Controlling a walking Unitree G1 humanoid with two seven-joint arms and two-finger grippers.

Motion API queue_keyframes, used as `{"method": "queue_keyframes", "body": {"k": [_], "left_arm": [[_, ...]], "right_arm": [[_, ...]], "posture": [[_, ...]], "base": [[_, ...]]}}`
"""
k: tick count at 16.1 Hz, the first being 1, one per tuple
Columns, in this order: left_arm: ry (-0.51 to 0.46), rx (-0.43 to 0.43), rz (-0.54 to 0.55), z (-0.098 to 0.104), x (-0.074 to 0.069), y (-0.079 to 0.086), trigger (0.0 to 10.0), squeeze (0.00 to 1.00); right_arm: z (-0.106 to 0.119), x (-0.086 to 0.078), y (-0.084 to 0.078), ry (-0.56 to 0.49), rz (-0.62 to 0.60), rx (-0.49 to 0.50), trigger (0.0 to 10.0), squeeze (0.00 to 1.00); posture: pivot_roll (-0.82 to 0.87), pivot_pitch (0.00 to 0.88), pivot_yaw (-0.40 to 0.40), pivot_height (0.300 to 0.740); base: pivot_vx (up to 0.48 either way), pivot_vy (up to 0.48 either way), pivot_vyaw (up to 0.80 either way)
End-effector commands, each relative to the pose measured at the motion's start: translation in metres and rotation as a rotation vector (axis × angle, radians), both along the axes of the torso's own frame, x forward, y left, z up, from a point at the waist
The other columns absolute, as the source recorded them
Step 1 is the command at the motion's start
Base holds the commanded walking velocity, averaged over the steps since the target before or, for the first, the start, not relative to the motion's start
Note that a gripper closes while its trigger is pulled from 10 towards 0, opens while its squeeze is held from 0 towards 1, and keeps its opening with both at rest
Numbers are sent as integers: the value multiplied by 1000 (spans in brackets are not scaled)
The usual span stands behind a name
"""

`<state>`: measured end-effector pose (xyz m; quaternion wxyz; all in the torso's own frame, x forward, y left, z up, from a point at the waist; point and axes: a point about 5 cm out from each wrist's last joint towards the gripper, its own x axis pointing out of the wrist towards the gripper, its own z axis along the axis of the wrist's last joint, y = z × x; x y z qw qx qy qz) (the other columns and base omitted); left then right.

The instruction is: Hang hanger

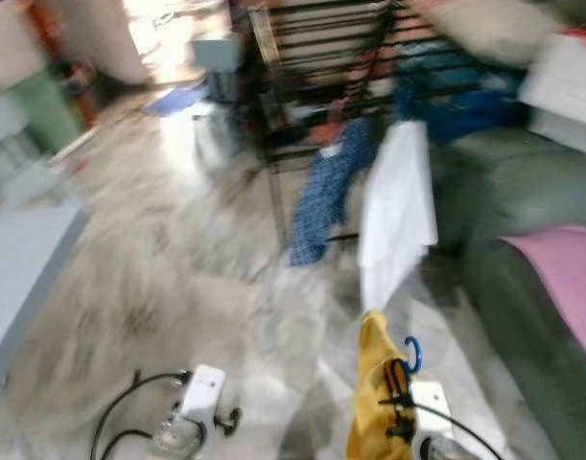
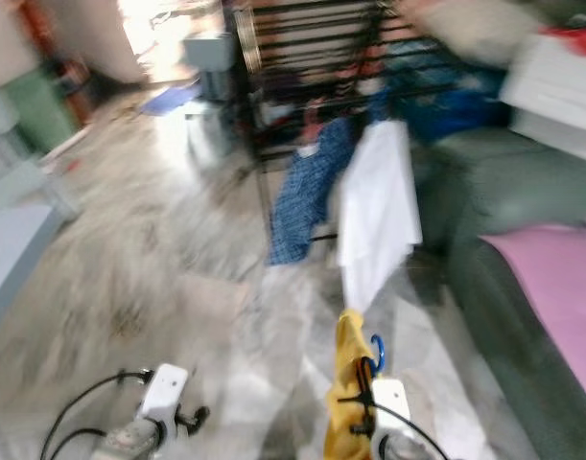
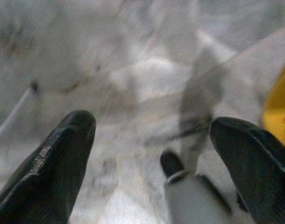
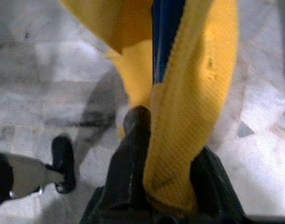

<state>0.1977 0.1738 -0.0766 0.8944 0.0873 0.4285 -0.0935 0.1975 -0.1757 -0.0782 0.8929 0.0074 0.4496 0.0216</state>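
My right gripper (image 1: 400,383) is low at the front right, shut on a blue hanger (image 1: 412,353) with a yellow garment (image 1: 374,402) draped over it. In the right wrist view the yellow cloth (image 4: 189,116) and the blue hanger (image 4: 165,32) sit between the black fingers (image 4: 133,140). A dark drying rack (image 1: 312,86) stands ahead, with a blue patterned cloth (image 1: 326,196) and a white cloth (image 1: 398,206) hanging from it. My left gripper (image 3: 151,140) hangs open over the floor at the front left, holding nothing.
The head views are blurred. A grey sofa (image 1: 523,249) with a pink cloth (image 1: 566,268) runs along the right. A pale bench or table edge (image 1: 24,259) lies at the left. Marble floor (image 1: 177,268) spreads between them up to the rack.
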Motion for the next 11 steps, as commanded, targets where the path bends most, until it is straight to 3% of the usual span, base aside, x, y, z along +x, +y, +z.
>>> {"method": "queue_keyframes", "body": {"k": [1, 6, 11], "left_arm": [[-2, -5, -16, 1, 2, -3, 10000, 0], [19, -1, -26, -2, -3, -5, 10000, 0], [30, 0, -37, -4, -5, -10, 10000, 0]], "right_arm": [[2, 2, -1, -20, -10, 0, 10000, 0], [3, 2, -8, -40, -34, -27, 10000, 0], [5, 4, -19, -61, -127, -35, 10000, 0]], "posture": [[-110, 0, 68, 740], [-123, 0, 68, 740], [-130, 0, 66, 740]], "base": [[247, -409, 519], [264, -398, 487], [288, -380, 0]]}}
